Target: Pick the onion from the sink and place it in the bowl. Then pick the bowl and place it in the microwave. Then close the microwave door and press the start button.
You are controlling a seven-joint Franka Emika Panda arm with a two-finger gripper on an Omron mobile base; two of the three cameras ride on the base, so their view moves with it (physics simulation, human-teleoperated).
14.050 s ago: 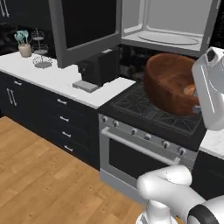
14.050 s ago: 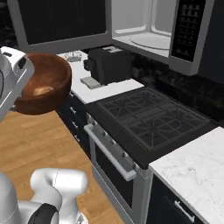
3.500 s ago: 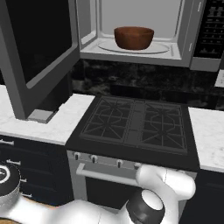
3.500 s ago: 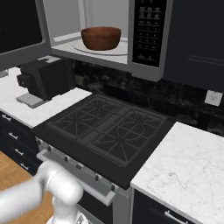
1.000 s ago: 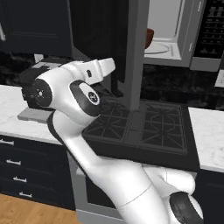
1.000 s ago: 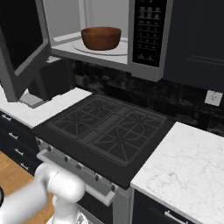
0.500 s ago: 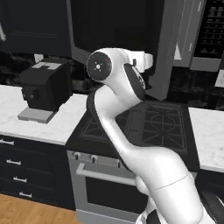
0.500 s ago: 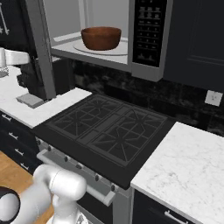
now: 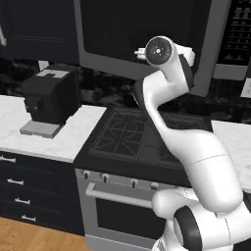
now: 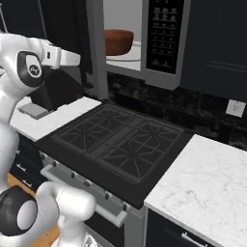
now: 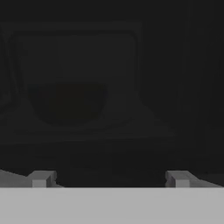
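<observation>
Bowl point(image 10: 118, 42) sits inside the microwave point(image 10: 161, 43) beyond its ajar door point(image 9: 147, 41); hand view shows fingers point(image 11: 41, 178) spread wide.

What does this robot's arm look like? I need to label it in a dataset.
The arm is glossy white with rounded, tube-like segments and dark round joint caps. The gripper ends in two small grey, blocky fingertips. I can make out no cables, but small logo markings on the joint caps.

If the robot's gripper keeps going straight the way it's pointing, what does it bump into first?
Most likely the microwave door: its dark glass window sits right ahead of the open gripper, with the bowl showing dimly behind it.
</observation>
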